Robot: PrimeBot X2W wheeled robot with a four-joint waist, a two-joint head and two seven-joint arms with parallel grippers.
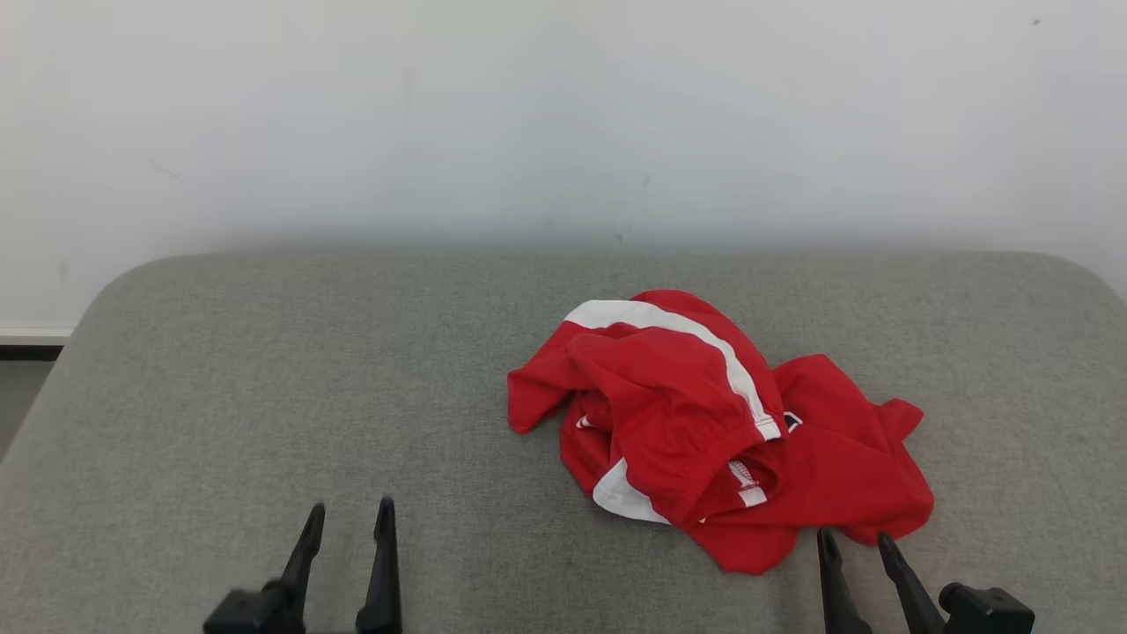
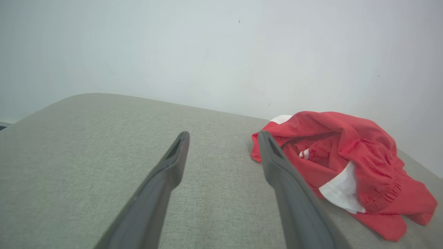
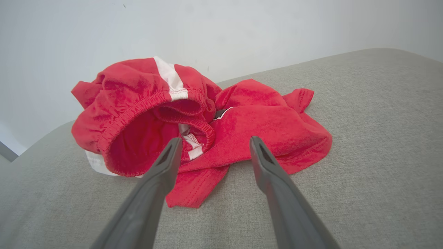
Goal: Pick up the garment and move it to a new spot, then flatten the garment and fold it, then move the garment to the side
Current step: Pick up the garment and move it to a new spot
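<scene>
Garment (image 1: 704, 431): there is one, red with white stripes, lying crumpled in a loose heap on the grey fabric-covered tabletop (image 1: 264, 370), right of the middle in the head view and well away from the pale wall (image 1: 528, 114) behind. Its gathered elastic opening gapes toward the right wrist camera, with one white stripe crossing the top fold. There are two end effectors, each with two dark fingers. The left end effector (image 1: 351, 507) stands at the near left over bare tabletop, fingers apart and holding nothing, well apart from the cloth. The right end effector (image 1: 853, 535) is just beside the garment's near edge, fingers also apart and empty.
</scene>
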